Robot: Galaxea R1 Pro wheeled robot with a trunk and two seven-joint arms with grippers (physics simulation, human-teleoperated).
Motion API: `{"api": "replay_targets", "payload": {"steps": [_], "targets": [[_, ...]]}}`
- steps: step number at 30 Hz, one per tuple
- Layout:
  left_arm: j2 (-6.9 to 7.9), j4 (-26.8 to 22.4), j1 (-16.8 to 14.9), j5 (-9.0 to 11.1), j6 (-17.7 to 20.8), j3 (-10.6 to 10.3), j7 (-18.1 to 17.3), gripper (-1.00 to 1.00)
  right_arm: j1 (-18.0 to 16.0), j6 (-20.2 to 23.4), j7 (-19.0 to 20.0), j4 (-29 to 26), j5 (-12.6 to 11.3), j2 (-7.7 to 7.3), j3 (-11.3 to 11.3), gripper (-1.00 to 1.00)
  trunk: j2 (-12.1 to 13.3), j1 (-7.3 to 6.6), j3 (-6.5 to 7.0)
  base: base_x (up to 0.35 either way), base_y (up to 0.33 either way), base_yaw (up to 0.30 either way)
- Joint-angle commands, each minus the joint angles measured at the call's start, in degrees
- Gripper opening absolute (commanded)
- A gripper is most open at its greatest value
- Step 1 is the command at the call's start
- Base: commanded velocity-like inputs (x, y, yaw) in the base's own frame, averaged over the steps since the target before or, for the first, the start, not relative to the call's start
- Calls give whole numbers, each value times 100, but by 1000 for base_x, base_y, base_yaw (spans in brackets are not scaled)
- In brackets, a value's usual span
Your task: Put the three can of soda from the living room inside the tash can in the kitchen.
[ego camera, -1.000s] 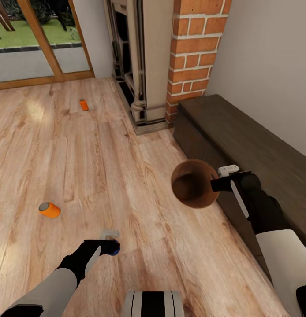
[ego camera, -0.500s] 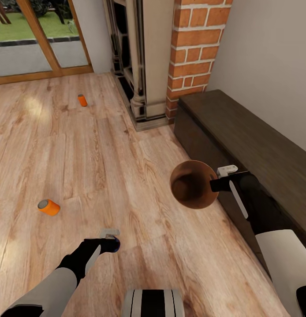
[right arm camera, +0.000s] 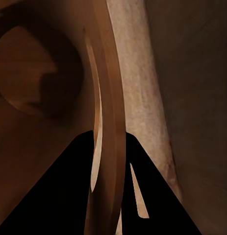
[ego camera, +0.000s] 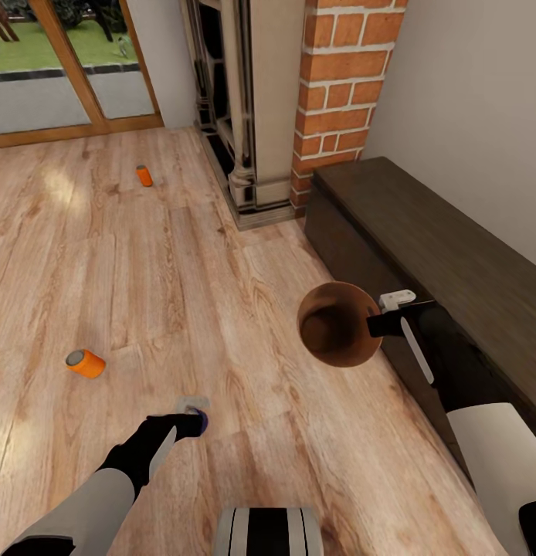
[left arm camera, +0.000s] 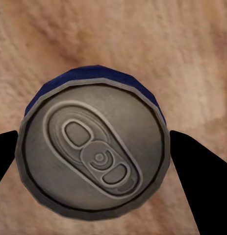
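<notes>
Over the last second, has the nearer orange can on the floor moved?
No. The nearer orange can keeps its spot against the far orange can and the brick chimney; the slight shift of the whole picture is the camera's.

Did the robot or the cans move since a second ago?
The whole view shifted first, so the camera moved. The left end effector edged slightly forward around the dark blue soda can. The right end effector keeps gripping the round brown-lined bin; both orange cans stayed.
</notes>
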Motion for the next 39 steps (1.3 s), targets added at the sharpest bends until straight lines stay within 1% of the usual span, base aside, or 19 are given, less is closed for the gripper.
{"api": "replay_targets", "payload": {"steps": [1, 4, 16, 24, 39], "targets": [[0, -3, -1, -2, 2, 4, -2, -100, -2, 4, 15, -2, -72, 1, 2, -100, 0, -1, 1, 0, 0, 0], [0, -11, -6, 4, 10, 13, 1, -100, -2, 4, 15, -1, -72, 0, 10, -100, 4, -8, 67, 0, 0, 0], [0, -8, -8, -1, 17, 8, -2, -100, -2, 4, 15, 2, -72, -5, 17, -100, 485, -272, 282, 0, 0, 0], [0, 26, -8, -33, 30, -14, -6, -100, -2, 4, 15, 1, -72, 17, 28, -100, 806, -448, 426, 0, 0, 0], [14, 1, -8, -22, 58, -27, -50, -100, 0, 4, 21, 10, -91, 114, 35, -100, 1407, -777, 695, 0, 0, 0]]}}
